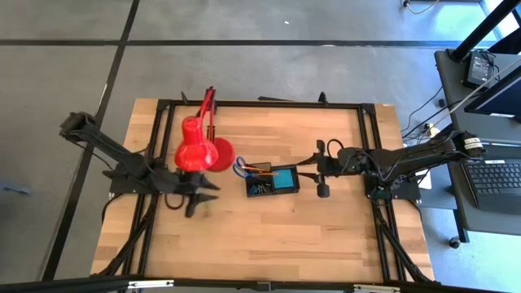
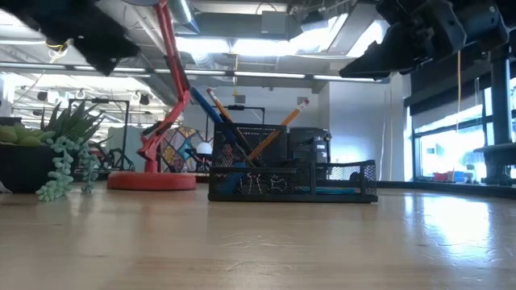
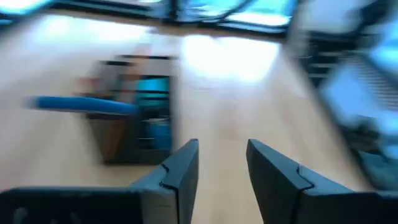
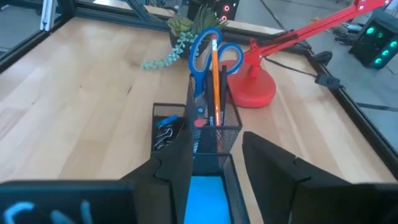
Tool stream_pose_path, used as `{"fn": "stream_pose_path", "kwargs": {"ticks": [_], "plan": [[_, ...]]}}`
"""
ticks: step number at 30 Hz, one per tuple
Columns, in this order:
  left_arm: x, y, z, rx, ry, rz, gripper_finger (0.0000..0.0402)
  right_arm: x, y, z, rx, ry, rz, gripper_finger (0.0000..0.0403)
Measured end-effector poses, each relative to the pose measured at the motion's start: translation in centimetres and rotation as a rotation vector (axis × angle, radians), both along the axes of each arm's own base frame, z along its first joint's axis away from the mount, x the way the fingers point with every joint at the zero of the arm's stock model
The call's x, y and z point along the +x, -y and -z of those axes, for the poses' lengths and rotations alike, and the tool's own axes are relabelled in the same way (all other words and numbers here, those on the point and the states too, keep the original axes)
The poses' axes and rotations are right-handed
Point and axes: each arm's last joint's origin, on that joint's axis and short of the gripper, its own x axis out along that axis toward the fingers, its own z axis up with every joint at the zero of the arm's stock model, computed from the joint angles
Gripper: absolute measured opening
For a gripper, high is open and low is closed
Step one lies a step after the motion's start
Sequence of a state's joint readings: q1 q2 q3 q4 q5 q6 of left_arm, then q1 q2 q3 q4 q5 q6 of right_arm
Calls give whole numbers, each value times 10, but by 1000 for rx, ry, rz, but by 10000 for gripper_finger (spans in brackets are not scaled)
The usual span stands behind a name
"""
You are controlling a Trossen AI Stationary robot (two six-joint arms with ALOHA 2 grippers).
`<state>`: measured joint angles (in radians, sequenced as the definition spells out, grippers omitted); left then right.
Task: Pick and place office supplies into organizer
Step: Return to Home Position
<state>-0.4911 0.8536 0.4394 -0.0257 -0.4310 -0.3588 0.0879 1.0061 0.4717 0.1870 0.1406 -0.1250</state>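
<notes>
Right gripper (image 4: 216, 163) part open, empty, beside the organizer (image 4: 168, 106) holding scissors (image 4: 194, 53), pencils (image 4: 214, 81), binder clips (image 4: 165, 138), note pad (image 4: 205, 199); left gripper (image 3: 222, 149) stood parted.

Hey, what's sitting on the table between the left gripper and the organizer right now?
Nothing: the high view shows only bare wooden table between the left gripper and the organizer.

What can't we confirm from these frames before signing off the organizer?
- Left wrist view: motion blur smears the organizer beyond the left gripper; contents unreadable.
- Right wrist view: the right gripper covers the organizer's near end and part of the note pad.
- High view: items inside the organizer too small to count.
- Low view: both grippers cut off by the top edge; mesh wall veils the low compartments.
</notes>
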Motion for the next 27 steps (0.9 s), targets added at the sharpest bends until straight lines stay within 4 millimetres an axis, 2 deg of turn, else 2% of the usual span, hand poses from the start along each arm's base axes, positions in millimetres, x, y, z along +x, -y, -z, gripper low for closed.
{"fn": "stream_pose_path", "kwargs": {"ticks": [5,8,11,16,19,24,27], "plan": [[-19,-2,21,-57,60,244,130,0,0,0,-37,0,-12,145],[-27,-6,26,-54,117,275,130,0,2,0,-35,0,-2,145],[-34,-8,24,-86,166,331,130,0,3,0,-34,0,1,145],[-48,-6,9,-69,294,512,130,0,3,0,-38,-1,0,145],[-58,-11,3,-58,355,485,130,0,3,0,-38,-1,0,145],[-72,-25,4,-19,352,315,130,0,3,0,-38,-3,0,145],[-82,-32,4,-25,361,296,130,0,3,1,-39,-15,-1,145]]}}
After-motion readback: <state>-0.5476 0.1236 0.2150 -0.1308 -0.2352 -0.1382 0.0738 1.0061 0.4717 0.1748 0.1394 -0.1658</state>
